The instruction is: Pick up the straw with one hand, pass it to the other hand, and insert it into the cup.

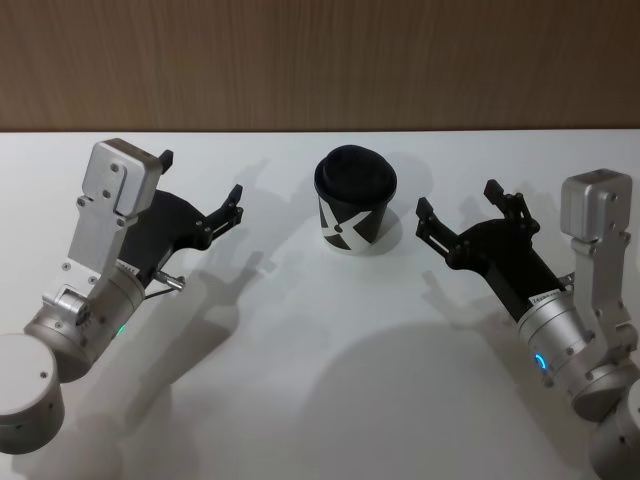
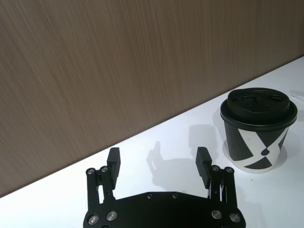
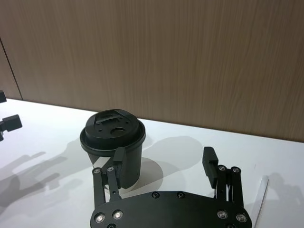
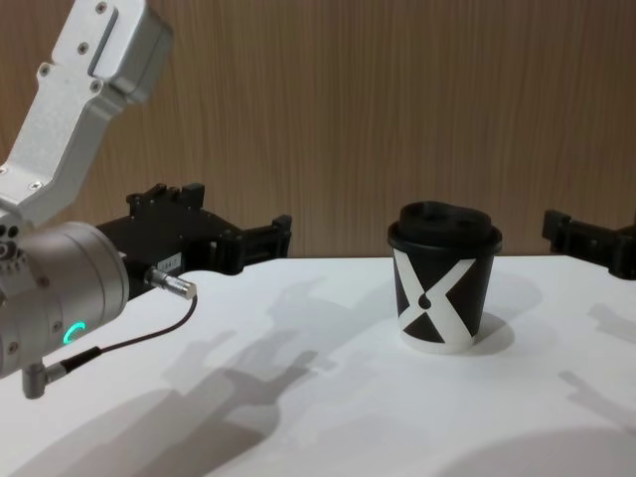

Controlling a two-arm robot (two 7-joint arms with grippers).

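On the white tabletop (image 1: 300, 390), near the wood-panelled wall (image 1: 300, 60), the black paper cup (image 1: 355, 205) stands upright with its domed black lid (image 2: 259, 102) on, the white X and drop mark facing the robot. The cup sits between the two arms and touches neither. The left gripper (image 1: 200, 178) hovers above the table to the cup's left, pointing toward the wall and slightly inward. Its two short black fingers (image 2: 113, 156) are spread wide with nothing between them; in the left wrist view the bare table shows in the gap and the cup (image 2: 259, 130) stands off to one side. A green ring light (image 4: 70, 333) glows on its silver wrist, and a thin black cable (image 4: 129, 343) loops below it. The right gripper (image 1: 458, 200) hovers to the cup's right, angled toward it, and its fingers (image 3: 209, 156) are likewise spread wide and empty. In the right wrist view one finger overlaps the cup (image 3: 114, 137), but the head view shows a clear gap between them. A blue light (image 1: 541, 362) shows on its wrist. The straw (image 3: 260, 204) appears as a faint, thin, pale line lying flat on the table just beside the right gripper, on the side away from the cup, touched by neither gripper.
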